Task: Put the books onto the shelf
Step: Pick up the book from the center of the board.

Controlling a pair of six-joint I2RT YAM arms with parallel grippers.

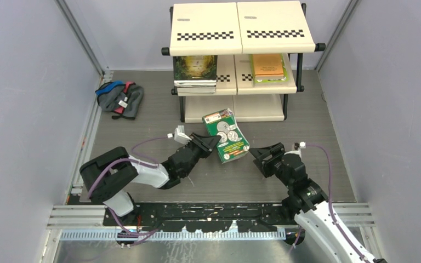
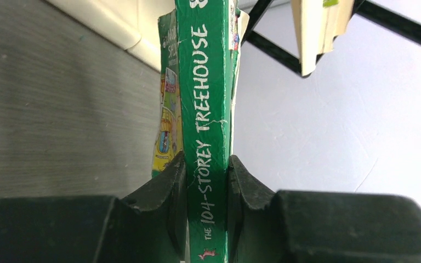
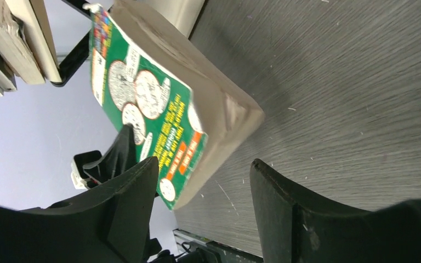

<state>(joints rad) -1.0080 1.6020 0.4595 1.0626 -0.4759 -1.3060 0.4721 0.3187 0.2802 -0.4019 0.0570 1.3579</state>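
My left gripper [image 1: 211, 143] [image 2: 207, 181] is shut on the spine of a green book [image 1: 226, 136] [image 2: 207, 109] and holds it tilted above the floor in front of the shelf [image 1: 241, 22]. The spine reads "The 104-Storey Treehouse". My right gripper [image 1: 257, 155] [image 3: 203, 170] stands open just right of this book [image 3: 153, 109]. The book's lower corner lies close ahead of its left finger [image 3: 134, 186], and nothing is between the fingers. On the shelf's middle tier lie a dark green-gold book [image 1: 195, 69] on a small stack and an orange-green book [image 1: 268, 67].
A grey-blue cloth bundle [image 1: 120, 98] lies on the floor at the back left. Grey walls close in both sides. The shelf's black frame [image 3: 77, 55] and cream bottom board [image 2: 109, 27] are just beyond the held book.
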